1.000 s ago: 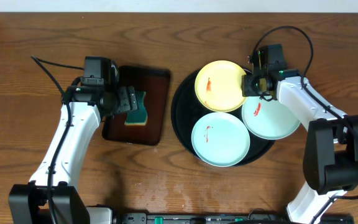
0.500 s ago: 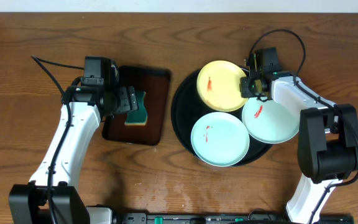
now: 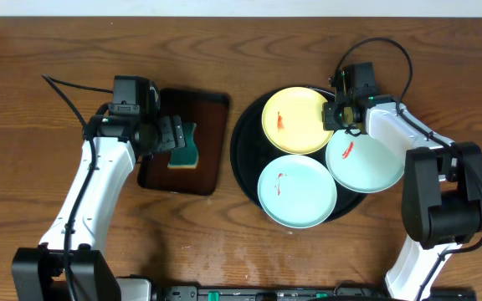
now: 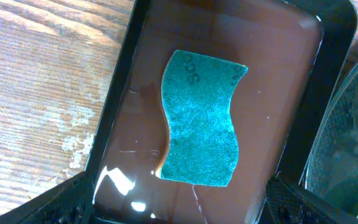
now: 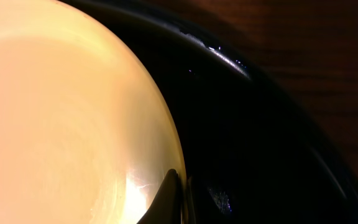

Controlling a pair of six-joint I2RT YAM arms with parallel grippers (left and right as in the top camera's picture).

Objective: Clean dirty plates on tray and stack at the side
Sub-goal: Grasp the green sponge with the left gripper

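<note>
The right tool (image 3: 338, 115) pinches the pale yellow glossy round plate (image 3: 298, 119) by its rim, tight against the round black tray (image 3: 246, 144) and its raised edge; the left tool (image 3: 171, 134) hangs spread.

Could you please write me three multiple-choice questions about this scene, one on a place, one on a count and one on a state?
1. Where does the sponge lie?
A. in the brown tray
B. on a yellow plate
C. on bare tabletop

2. How many plates sit on the black tray?
A. two
B. three
C. four

3. How is the left tool?
A. open above the sponge
B. shut on the sponge
C. shut on a plate

Answers:
1 A: the left wrist view shows the sponge flat inside the brown tray's rim.
2 B: the overhead view shows one yellow and two mint plates there.
3 A: its fingers stand wide apart at the frame's corners, and the sponge lies untouched between them.
</note>
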